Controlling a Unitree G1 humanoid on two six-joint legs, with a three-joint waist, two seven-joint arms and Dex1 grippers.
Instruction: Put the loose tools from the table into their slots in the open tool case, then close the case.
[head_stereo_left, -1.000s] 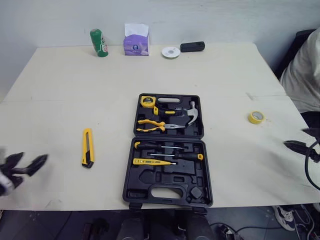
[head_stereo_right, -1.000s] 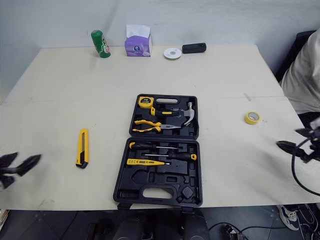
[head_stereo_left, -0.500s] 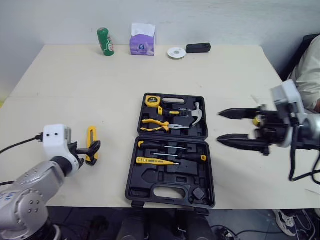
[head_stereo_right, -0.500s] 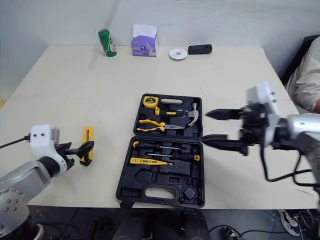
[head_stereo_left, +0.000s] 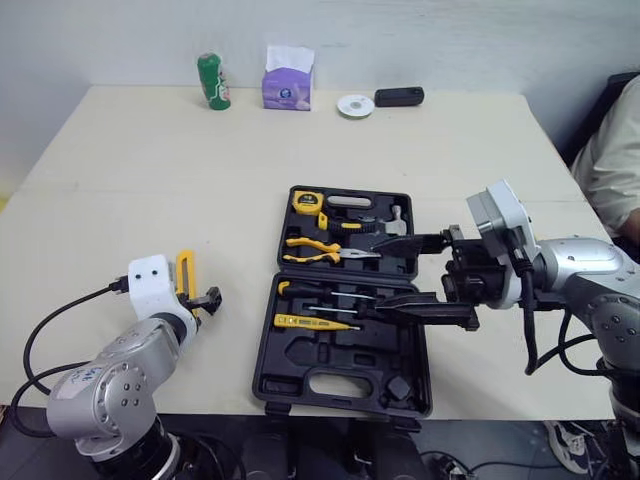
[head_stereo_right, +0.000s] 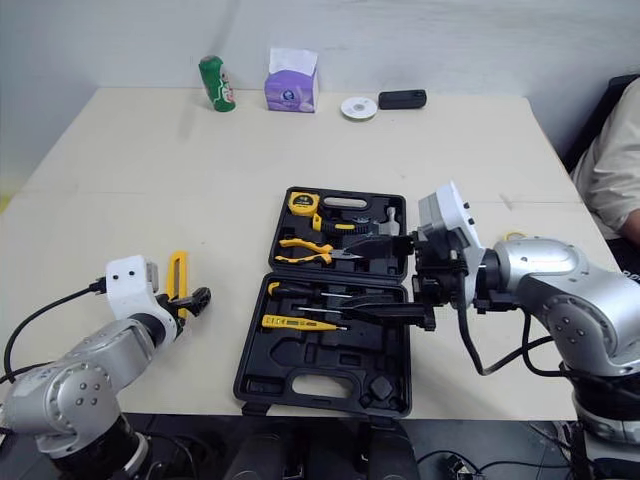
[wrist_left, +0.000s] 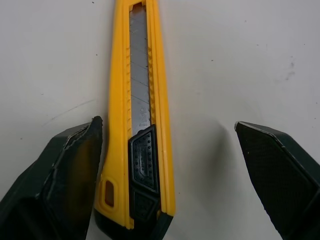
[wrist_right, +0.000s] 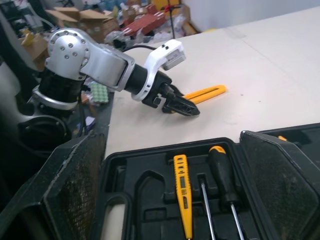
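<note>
Left pincer (wrist_left: 167, 123) gapes wide, probably angled downward, arm bent; right pincer (head_stereo_left: 382, 270) open, pointing leftward.

**Silver arms, white wrist boxes, black fingers**

Both limbs wear rounded, silver-grey metallic shells, on the left arm (head_stereo_left: 105, 390) and on the right arm (head_stereo_left: 590, 275). The left arm's round joint housing (wrist_right: 75, 47) is dotted with small dark screws. Each wrist bears a white, boxy module: the left wrist box (head_stereo_left: 150, 280) and the right wrist box (head_stereo_left: 498, 215). A thin black left cable (head_stereo_left: 115, 290) plugs in beside the left box; a black right cable (head_stereo_left: 526, 335) loops under the right forearm. The left fingers (wrist_left: 65, 170) are black, wedge-shaped and grainy. The right fingers (wrist_right: 75, 180) are long, tapering and black, with mesh-textured faces.
</note>
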